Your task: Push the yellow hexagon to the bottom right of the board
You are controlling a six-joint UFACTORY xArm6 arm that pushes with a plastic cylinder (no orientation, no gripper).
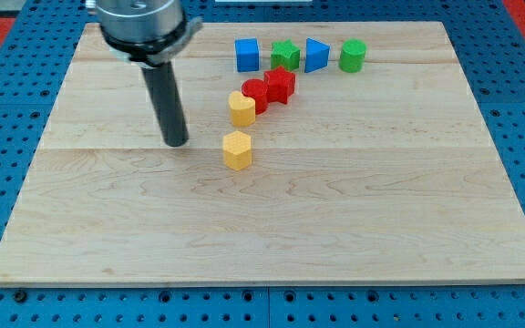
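The yellow hexagon lies alone on the wooden board, left of the board's centre. My tip rests on the board to the hexagon's left, a clear gap apart from it. A second yellow block sits just above the hexagon toward the view's top, touching a red cylinder.
A red star touches the red cylinder's right side. Along the view's top stand a blue cube, a green star, a blue triangle and a green cylinder.
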